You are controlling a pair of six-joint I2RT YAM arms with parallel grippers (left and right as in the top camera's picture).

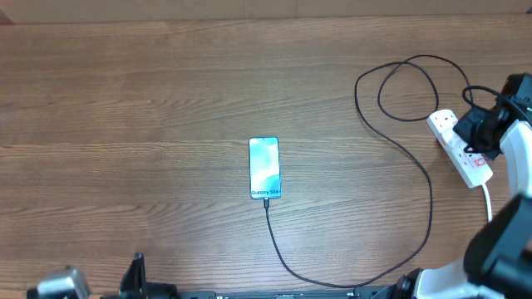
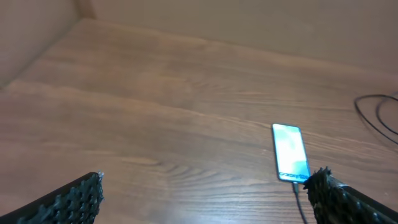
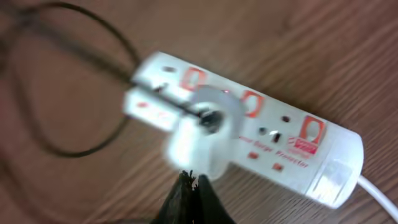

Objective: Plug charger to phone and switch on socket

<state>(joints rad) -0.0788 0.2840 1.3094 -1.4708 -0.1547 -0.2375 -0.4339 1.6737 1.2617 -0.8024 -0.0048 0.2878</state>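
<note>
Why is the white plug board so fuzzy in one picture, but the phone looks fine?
Right wrist view: the power strip is smeared and doubled, probably motion blur or a camera too close to focus. Overhead view: the phone is sharp, its screen text just readable. Left wrist view: slightly soft, and the phone's screen looks washed out.

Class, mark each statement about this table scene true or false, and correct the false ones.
1. The phone lies screen up on the table. True.
2. The power strip lies at the table's left end. False: it lies at the right end.
3. A black cable runs to the phone's bottom edge. True.
4. The left gripper grips the phone. False: it is open and apart from the phone.
5. The right gripper has its fingers spread wide. False: they are shut together, above the power strip.
</note>
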